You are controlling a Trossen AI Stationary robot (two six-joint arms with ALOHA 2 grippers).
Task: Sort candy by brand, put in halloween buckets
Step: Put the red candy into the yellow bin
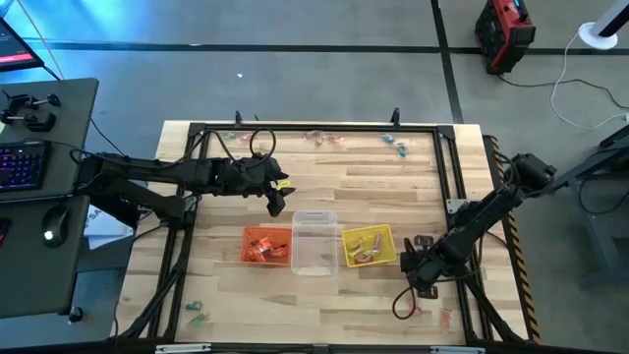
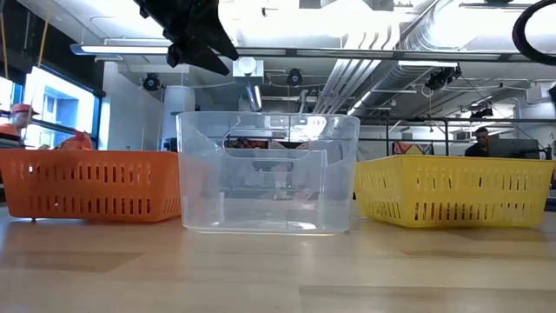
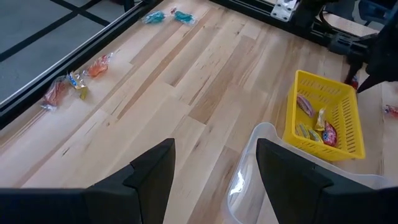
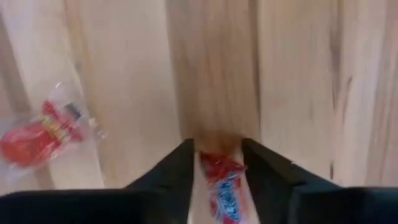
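Right pincer (image 4: 214,180) closes around a half-hidden red candy (image 4: 225,186); left pincer (image 3: 214,177) gapes apart.

Three buckets sit in a row on the counter (image 1: 226,295): one orange bucket (image 1: 266,246), one clear bucket (image 1: 314,243), one yellow bucket (image 1: 369,246). Two arms work, each with one hand: the left hand (image 1: 276,204) and the right hand (image 1: 424,286). Loose candies lie scattered; their exact number cannot be told.
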